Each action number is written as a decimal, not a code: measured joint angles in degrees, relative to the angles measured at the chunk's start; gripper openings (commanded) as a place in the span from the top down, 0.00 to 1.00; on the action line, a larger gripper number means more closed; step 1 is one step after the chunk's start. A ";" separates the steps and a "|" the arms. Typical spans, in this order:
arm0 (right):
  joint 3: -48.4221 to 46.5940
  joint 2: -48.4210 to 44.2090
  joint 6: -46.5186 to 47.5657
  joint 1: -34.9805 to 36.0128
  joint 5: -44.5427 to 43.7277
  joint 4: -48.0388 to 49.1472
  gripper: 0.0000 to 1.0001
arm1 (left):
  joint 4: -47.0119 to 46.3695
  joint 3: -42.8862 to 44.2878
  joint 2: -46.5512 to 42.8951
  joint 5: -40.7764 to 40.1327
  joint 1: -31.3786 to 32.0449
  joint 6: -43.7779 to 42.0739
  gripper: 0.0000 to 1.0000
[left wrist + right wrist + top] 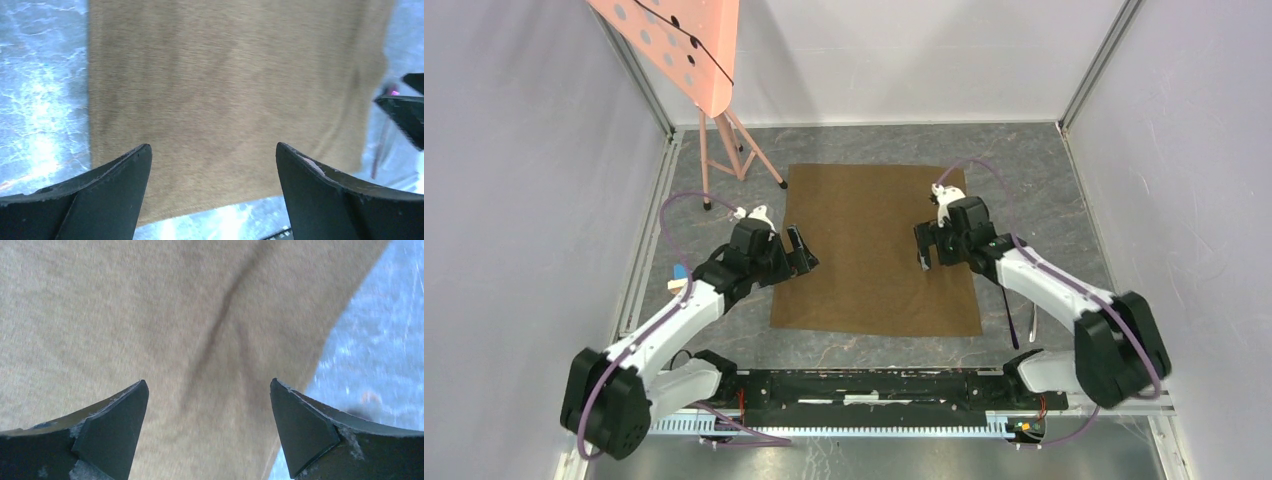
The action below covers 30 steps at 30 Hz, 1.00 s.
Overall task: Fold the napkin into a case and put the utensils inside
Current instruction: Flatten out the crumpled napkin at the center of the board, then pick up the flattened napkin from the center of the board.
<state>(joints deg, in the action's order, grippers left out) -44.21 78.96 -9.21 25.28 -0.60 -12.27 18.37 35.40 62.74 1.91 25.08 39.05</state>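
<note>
Dark fingers [100, 200] of the left gripper [212, 146] frame the bottom of its wrist view, spread wide with nothing between them. The right gripper [209, 382] stands just as wide and is equally empty. Both are poised over the napkin [874, 240], which lies flat and fully spread in the middle of the table [1044, 180] as a single tan-brown sheet. From above, the left gripper sits at the napkin's 9 o'clock edge, and the right gripper is toward its 3 o'clock side, a little inside the edge.

By my reading the task has barely begun. No fold shows, no case exists, and nothing lies on the cloth. All the folding, and then loading the utensils, is left to do. A shallow crease [220, 325] runs through the cloth under the right gripper and may want smoothing.

One purple-handled utensil [1011, 322] lies on the table off the napkin's 4 o'clock corner, close beside the right arm. I cannot pick out a silvery piece with confidence; the arm may cover it. Neither gripper touches the cloth. A small blue-and-wood block [678, 278], out at 9 o'clock, is half hidden by the left arm.
</note>
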 measured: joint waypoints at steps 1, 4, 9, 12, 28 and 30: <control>0.87 -2.49 -0.63 0.00 -0.42 -1.57 0.02 | 0.04 0.00 -2.08 1.05 0.00 -0.02 0.00; 3.91 -9.92 -4.74 0.09 -3.34 -6.69 0.02 | 0.63 0.00 -6.78 4.26 0.00 0.00 0.00; 9.62 -21.90 -18.69 -0.28 -12.02 -17.14 0.08 | 3.10 -0.17 -12.98 7.28 0.00 0.04 0.00; 12.00 -24.92 -27.28 -1.75 -14.75 -23.52 0.29 | 4.55 -0.20 -16.09 7.30 0.00 0.07 0.00; 14.60 -19.76 -44.39 -2.40 -8.50 -37.40 0.41 | 7.72 -1.18 -15.52 7.32 0.00 1.05 0.00; 14.91 -19.32 -45.00 -2.23 -8.24 -37.77 0.42 | 7.76 -1.33 -15.52 7.32 0.00 1.05 0.00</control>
<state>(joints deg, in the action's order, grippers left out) -29.30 59.64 -54.22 23.05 -8.84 -50.04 26.13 34.06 47.22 9.23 25.08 40.10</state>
